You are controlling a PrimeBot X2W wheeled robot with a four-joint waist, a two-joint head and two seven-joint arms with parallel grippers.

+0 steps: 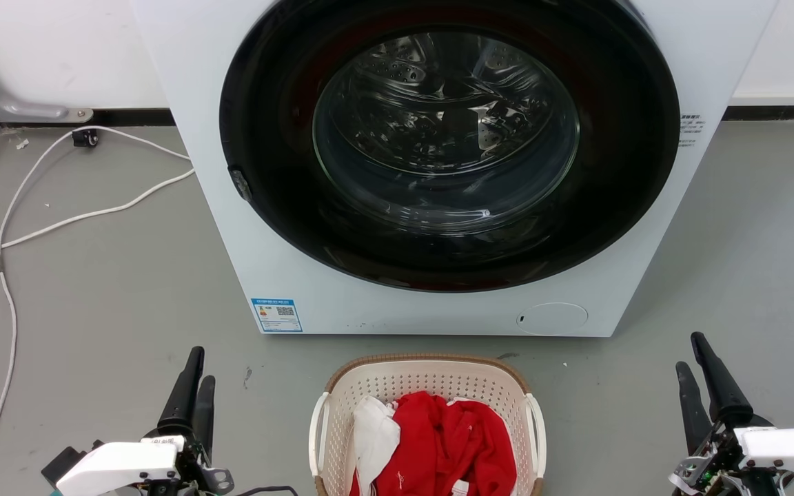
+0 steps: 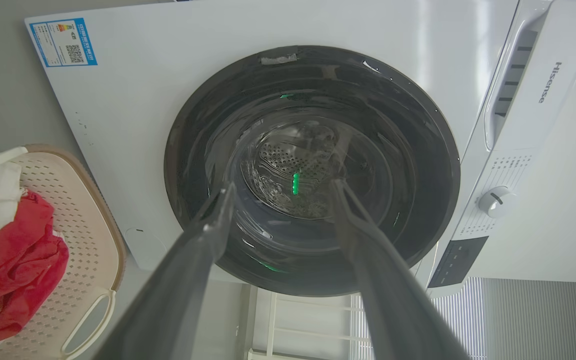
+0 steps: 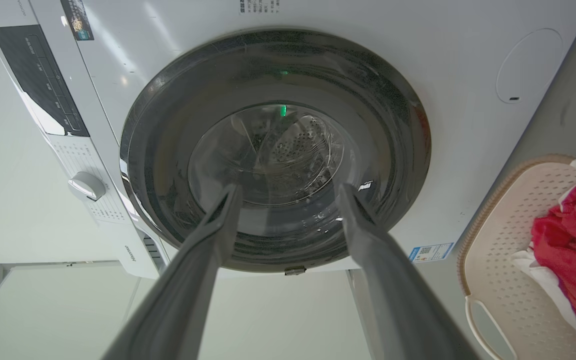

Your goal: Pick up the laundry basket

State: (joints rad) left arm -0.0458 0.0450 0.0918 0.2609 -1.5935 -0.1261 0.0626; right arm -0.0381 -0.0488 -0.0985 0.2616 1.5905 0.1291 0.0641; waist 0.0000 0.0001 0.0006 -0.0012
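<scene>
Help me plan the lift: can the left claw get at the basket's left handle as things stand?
Probably yes. The left claw is open beside the basket, and bare floor lies between it and the left handle, which faces it.

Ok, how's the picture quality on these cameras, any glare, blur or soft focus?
Head view: sharp and evenly lit, with reflections on the washer door glass. Left wrist view: the left gripper is blurred up close, green glints on the glass. Right wrist view: the right gripper is equally soft, and sheen streaks the washer's white front.
</scene>
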